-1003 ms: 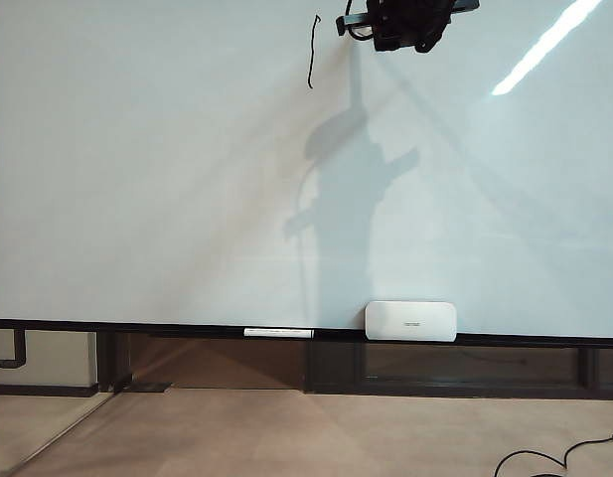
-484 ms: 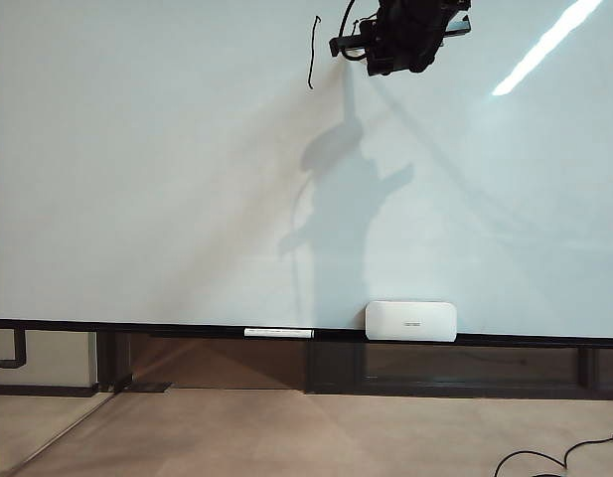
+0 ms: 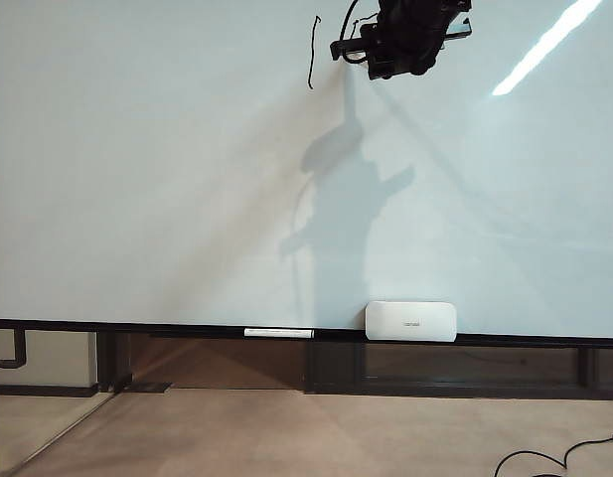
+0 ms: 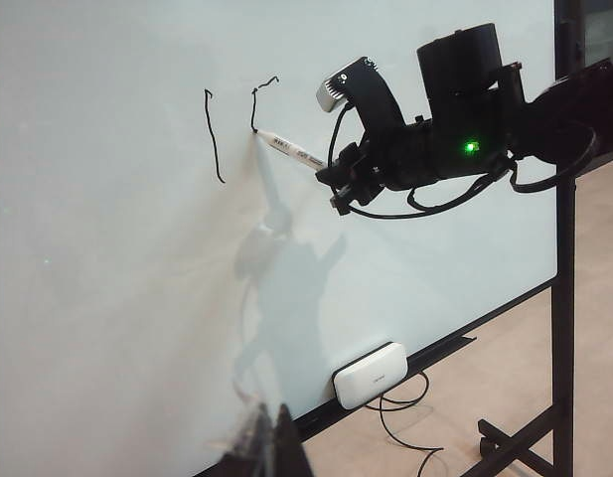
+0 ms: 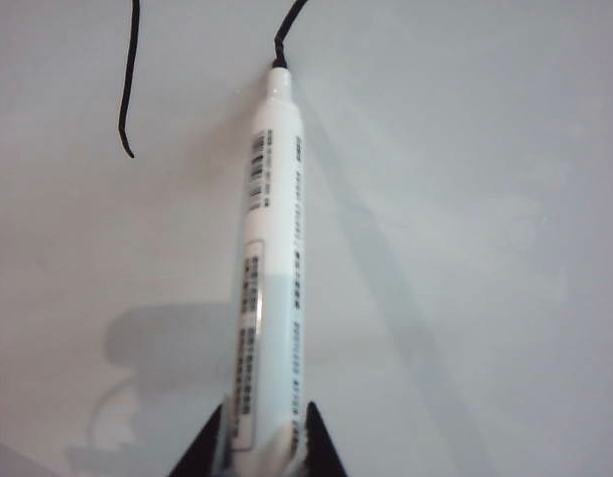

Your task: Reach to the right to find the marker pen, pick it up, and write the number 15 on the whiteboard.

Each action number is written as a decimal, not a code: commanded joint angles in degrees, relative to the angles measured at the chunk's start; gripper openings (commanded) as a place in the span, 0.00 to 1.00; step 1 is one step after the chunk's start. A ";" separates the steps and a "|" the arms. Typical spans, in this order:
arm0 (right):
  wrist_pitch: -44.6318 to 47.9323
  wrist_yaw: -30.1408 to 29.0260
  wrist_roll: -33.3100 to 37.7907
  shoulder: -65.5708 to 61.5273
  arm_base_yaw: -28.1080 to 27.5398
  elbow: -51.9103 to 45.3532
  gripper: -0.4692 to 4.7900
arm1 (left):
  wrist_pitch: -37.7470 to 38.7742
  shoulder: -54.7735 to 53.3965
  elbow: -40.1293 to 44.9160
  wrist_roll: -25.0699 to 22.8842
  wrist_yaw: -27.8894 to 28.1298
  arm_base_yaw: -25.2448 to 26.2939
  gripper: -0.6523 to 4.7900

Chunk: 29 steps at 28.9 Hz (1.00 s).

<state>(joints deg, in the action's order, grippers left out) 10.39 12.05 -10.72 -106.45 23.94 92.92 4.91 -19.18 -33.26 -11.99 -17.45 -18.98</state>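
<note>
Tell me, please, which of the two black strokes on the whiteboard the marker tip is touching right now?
The marker pen, held in the right gripper, touches the unfinished hooked stroke of the 5; the tall straight 1 stands apart, untouched.

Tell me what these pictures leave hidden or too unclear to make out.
- Left gripper: in no view; only a dark blur at the left wrist picture's edge.
- Right gripper: cut off by the right wrist picture's edge; only its fingertips show, clamping the marker pen.
- The 5: in the exterior view the right arm covers it; only the 1 shows.
- Print on the eraser: too small.
</note>
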 commanded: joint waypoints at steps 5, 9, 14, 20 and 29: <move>0.13 2.45 0.63 0.00 -0.20 0.20 0.09 | -0.74 -0.02 -0.31 -0.02 -0.15 0.09 0.11; 0.11 3.93 0.63 0.00 -0.20 0.20 0.09 | -0.74 -0.02 -0.31 -0.04 -0.15 0.09 0.11; 0.04 6.32 0.66 0.00 -0.20 0.20 0.09 | -0.74 -0.02 -0.33 -0.04 -0.15 0.07 0.11; -0.31 9.55 1.77 0.02 -0.20 0.20 0.09 | -0.74 -0.02 -0.33 -0.04 -0.17 0.07 0.11; -1.60 14.45 1.77 0.24 -0.20 0.20 0.09 | -0.76 -0.02 -0.35 -0.04 -0.17 0.07 0.11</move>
<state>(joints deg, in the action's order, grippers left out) 8.51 22.76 -9.96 -106.48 24.36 92.90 4.91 -19.18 -33.28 -11.99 -17.45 -18.98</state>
